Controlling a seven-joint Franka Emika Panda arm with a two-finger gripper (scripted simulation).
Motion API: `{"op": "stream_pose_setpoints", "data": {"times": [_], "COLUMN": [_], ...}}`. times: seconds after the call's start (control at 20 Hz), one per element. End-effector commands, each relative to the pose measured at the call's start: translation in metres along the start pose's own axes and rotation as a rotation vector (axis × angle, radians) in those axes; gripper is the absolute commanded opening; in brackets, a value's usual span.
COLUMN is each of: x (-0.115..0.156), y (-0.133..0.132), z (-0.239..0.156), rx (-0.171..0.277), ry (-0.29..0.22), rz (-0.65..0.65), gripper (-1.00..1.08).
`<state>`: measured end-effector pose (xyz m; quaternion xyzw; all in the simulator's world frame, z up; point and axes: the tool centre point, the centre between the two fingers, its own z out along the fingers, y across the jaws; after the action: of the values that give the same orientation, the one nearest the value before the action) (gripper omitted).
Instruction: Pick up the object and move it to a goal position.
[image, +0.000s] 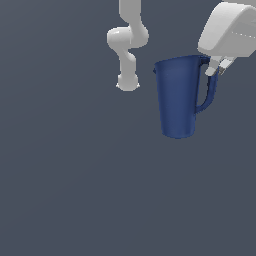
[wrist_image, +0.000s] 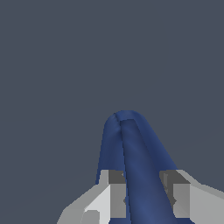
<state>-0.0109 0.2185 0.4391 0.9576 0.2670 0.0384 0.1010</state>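
The hand (wrist_image: 144, 199) has its two grey fingers (wrist_image: 116, 194) closed on either side of a narrow dark blue strip, the handle of the mug (wrist_image: 131, 148). The mug's blue body runs away from the fingers against a plain grey-blue background.

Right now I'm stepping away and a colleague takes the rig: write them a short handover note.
Gripper: shut on the mug's handle, one finger on each side, as the wrist view shows.
Mug: dark blue, upright, hanging from the gripper at the exterior view's right; it appears lifted off the floor.
Done: grasp, and seemingly the lift.
Left: carry it to the goal position. No goal marker shows in either view, so check the target first.
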Motion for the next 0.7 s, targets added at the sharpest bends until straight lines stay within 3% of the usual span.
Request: {"op": "stream_pose_setpoints", "data": {"times": [0.0, 0.35, 0.65], "x": [-0.004, -0.015, -0.022], "y": [-0.019, -0.065, -0.090], "z": [-0.034, -0.105, -0.139], "rx": [-0.027, -0.087, -0.117], "ry": [0.046, 0.143, 0.189], "rz": [0.010, 0.029, 0.038], "gripper": [-1.00, -1.00, -1.00]}}
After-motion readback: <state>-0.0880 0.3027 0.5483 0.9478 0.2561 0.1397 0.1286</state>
